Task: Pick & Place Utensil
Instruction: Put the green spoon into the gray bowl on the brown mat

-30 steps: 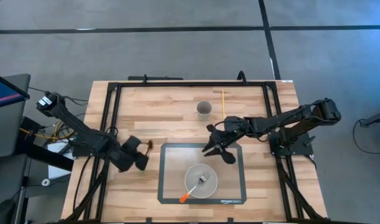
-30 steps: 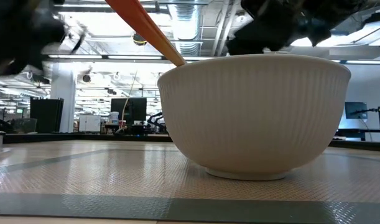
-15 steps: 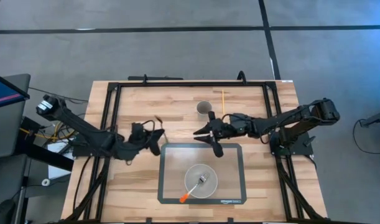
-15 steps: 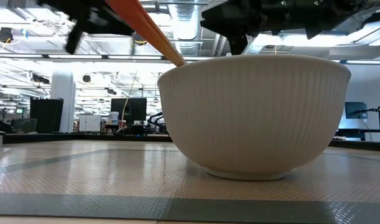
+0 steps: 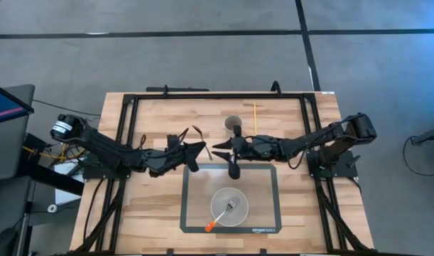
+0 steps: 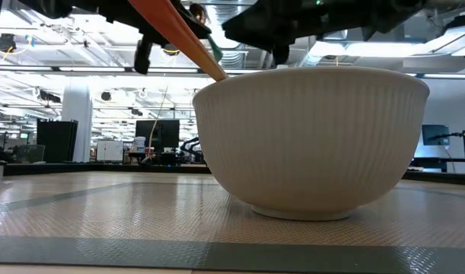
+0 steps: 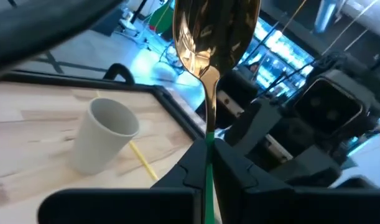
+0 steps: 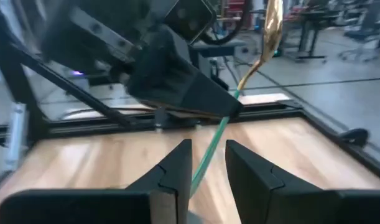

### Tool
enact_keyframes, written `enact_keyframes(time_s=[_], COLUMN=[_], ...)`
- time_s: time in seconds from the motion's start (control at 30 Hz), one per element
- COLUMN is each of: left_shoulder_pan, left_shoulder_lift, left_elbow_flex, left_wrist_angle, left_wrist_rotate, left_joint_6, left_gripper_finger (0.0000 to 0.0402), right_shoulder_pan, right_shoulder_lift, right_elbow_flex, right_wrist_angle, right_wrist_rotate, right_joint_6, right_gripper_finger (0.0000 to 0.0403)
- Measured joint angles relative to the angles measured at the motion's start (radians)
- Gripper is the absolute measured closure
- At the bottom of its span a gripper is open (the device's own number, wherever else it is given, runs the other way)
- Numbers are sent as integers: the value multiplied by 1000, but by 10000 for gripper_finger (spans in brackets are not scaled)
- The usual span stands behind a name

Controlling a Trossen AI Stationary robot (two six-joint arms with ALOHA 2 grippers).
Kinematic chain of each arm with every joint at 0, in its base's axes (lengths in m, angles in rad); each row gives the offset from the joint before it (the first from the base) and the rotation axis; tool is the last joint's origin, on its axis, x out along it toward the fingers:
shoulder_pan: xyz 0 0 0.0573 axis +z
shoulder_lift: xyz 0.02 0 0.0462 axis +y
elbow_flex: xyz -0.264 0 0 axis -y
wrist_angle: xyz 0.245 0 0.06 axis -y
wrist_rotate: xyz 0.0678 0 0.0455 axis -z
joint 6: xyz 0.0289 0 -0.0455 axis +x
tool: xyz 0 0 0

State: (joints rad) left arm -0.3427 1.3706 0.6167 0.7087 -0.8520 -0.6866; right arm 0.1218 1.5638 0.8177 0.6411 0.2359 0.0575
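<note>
My left gripper (image 5: 195, 149) reaches in from the table's left and is shut on a spoon (image 7: 213, 37) with a gold bowl and a thin green handle, held above the far edge of the grey mat (image 5: 192, 213). My right gripper (image 5: 218, 151) faces it from the right and is open. In the right wrist view its two fingers (image 8: 177, 177) stand just short of the green handle (image 8: 209, 152) with a gap showing. A white ribbed bowl (image 6: 312, 137) sits on the mat with an orange-handled utensil (image 5: 211, 226) leaning on its rim. My left gripper pinches the spoon between its two fingers where the gold stem meets the green handle (image 7: 209, 142), coming level from the table's left. The spoon is lifted clear and tilted. Its gold bowl (image 8: 273, 22) sticks up and its green handle slants down toward my right gripper.
A white paper cup (image 5: 233, 124) stands on the wood just beyond the two grippers, with a yellow stick (image 5: 255, 117) lying beside it. A black frame (image 5: 217, 96) runs around the table's edges. Bare wood lies to the left and right of the mat.
My left gripper has carried the spoon from beside the mat's left edge toward the far right, to the table's middle. My right gripper, open throughout, has moved left from over the mat's far part to meet it, so the green handle now sits just beyond its fingertips.
</note>
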Motion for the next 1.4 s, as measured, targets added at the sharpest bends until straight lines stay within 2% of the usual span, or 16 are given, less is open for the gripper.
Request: enact_keyframes(time_s=[0.23, 0.37, 0.53, 0.67, 0.83, 1.03, 1.13, 1.4], left_shoulder_pan=[26, 31, 31, 31, 29, 21, 13, -17], left_shoulder_lift=[27, 25, 25, 25, 25, 24, 24, 23], left_elbow_flex=[1, 1, 1, 1, 1, 1, 1, -9], left_wrist_angle=[26, 38, 37, 33, 30, 33, 30, 19], left_wrist_rotate=[7, 15, 21, 21, 18, 29, 26, 60], left_joint_6=[-47, -44, -43, -24, -19, -21, -22, -22], left_gripper_finger=[387, 387, 385, 383, 382, 371, 363, 355], right_shoulder_pan=[0, 0, -1, -1, 2, 1, 0, 7], right_shoulder_lift=[93, 142, 159, 159, 159, 158, 134, -13], right_elbow_flex=[66, 113, 137, 137, 137, 138, 137, 137], right_wrist_angle=[-8, -6, -25, -34, -48, -71, -129, -395], right_wrist_rotate=[59, 130, 180, 184, 193, 211, 212, 211], right_joint_6=[-13, -7, -7, -4, -3, 23, 27, 169], right_gripper_finger=[312, 312, 314, 340, 395, 391, 400, 401])
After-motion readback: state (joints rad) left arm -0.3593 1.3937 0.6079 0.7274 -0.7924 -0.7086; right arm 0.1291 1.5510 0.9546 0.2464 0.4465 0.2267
